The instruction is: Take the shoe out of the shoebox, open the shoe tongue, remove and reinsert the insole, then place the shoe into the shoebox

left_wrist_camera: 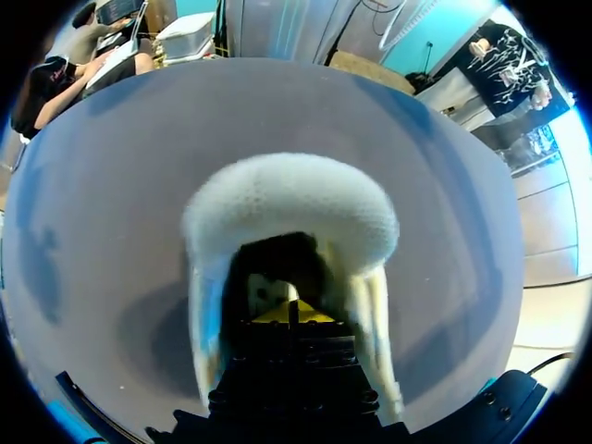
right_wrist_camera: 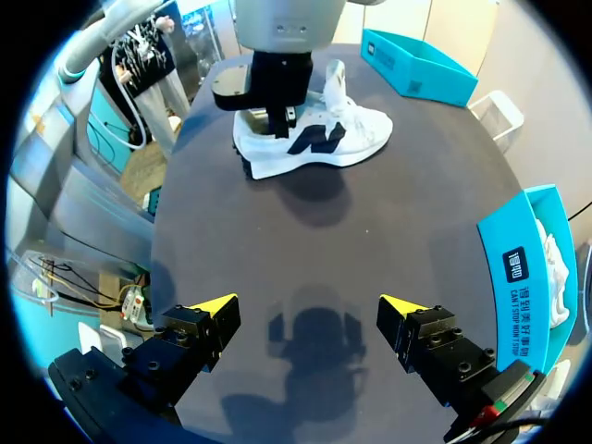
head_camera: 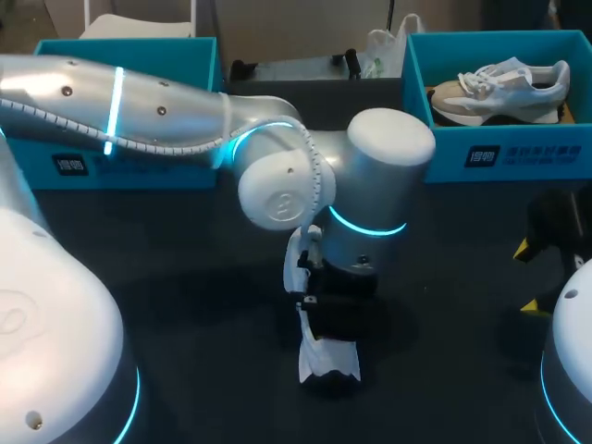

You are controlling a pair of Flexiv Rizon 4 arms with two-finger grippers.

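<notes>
White mesh sneaker with dark side logo (right_wrist_camera: 319,139) lies on its sole at centre of dark table (right_wrist_camera: 370,240). Left gripper (left_wrist_camera: 291,313) is down inside its opening, behind padded heel collar, yellow tips pressed together; anything pinched between them not discernible. Right gripper (right_wrist_camera: 310,305) hangs spread wide over bare table, near right. Teal cardboard shoebox (head_camera: 499,153), far right, holds second pale sneaker (head_camera: 499,88).

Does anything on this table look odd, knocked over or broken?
Nothing stands out. The white sneaker with a dark logo stands upright on the dark table, the left gripper at its heel opening. A second pale sneaker lies inside the teal cardboard shoebox. Nothing looks spilled or torn.
</notes>
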